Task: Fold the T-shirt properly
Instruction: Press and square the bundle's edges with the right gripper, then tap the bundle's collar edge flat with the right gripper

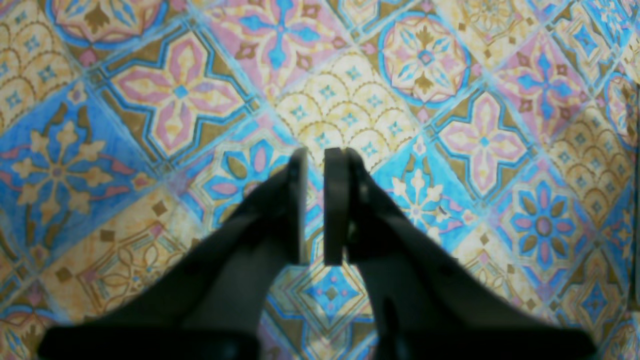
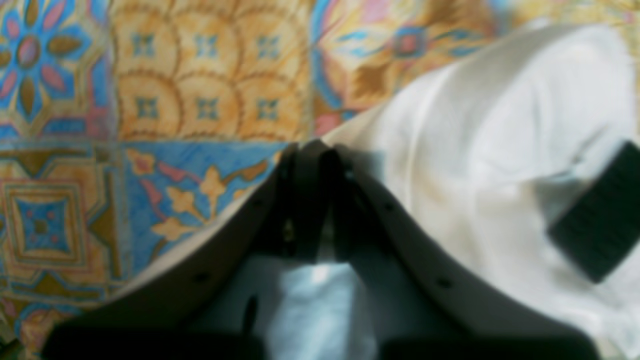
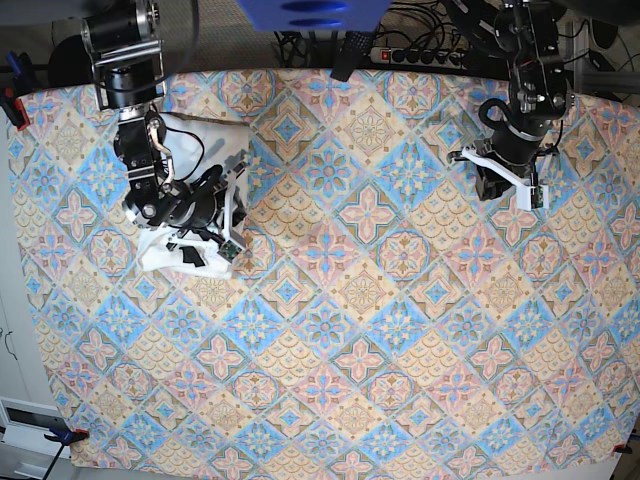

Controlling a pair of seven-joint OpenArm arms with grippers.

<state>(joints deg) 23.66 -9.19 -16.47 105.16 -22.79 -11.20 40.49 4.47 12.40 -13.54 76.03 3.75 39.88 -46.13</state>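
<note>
— Two grippers, what are they doing?
— Left gripper point(image 1: 315, 200) has its dark fingers pressed almost together with nothing in them, up over the bright tablecloth point(image 3: 370, 330). Right gripper point(image 2: 317, 200) is squeezed closed right at the edge of the T-shirt point(image 2: 500, 150); I cannot tell if it pinches the cloth.
— Where is the T-shirt?
— Folded up white, near the table's far corner, under the right arm.
— And the table?
— Covered in blue, pink and yellow tiles with flowers. Cables and a power strip point(image 3: 420, 55) lie behind it. Clamps point(image 3: 12, 105) hold the cloth's edges.
</note>
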